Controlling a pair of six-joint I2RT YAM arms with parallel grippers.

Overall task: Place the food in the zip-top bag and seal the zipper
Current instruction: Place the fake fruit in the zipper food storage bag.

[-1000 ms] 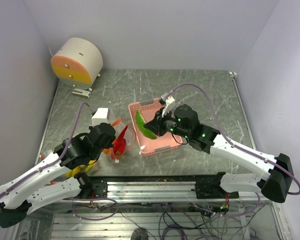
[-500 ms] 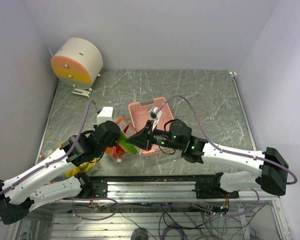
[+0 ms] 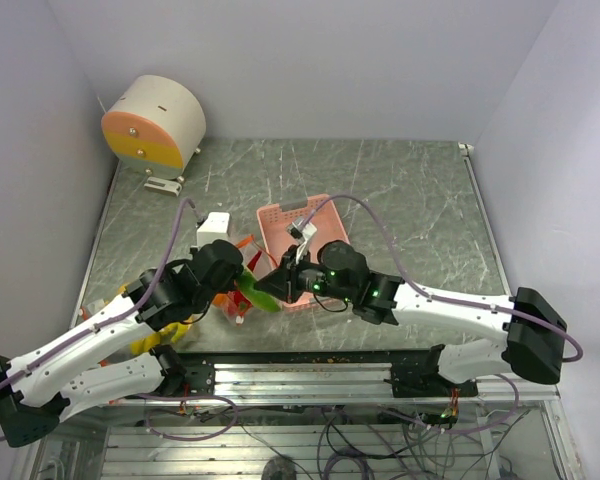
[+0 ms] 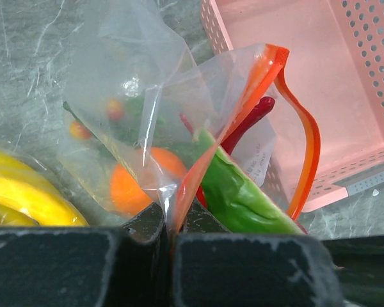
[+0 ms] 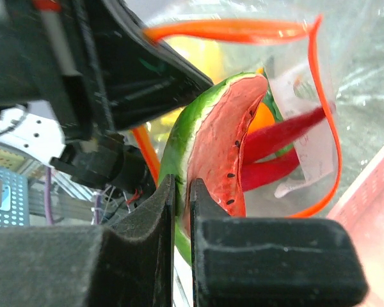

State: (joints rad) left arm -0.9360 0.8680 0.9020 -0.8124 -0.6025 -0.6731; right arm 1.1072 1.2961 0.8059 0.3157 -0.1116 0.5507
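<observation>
The grey table runs out of sight under the two arms at its near edge. The left arm and right arm meet mid-table and cover most of the work from above. A cream-and-orange drum stands at the far left corner, well apart from them.

The pink tray lies mid-table. Its near half is hidden under the right wrist from above, and the left wrist view cuts it off at the right.

The bag sits just left of the tray, mouth toward it, showing from above only as glints beneath the wrists. The left gripper is clenched on the bag's mouth edge, film pinched between its pads. The zipper gapes in an open loop.

The right gripper grasps the slice by its green rind, red face showing, with the tip inside that loop. How deep it reaches cannot be told.

The bananas are cut off at the lower left, and I cannot tell whether they are in the bag or beside it. A white box is fixed to the left wrist.

The orange and chilies lie in the bag behind crinkled film. Smaller red and green blurs are too vague to name. The print on the white label is unreadable.
</observation>
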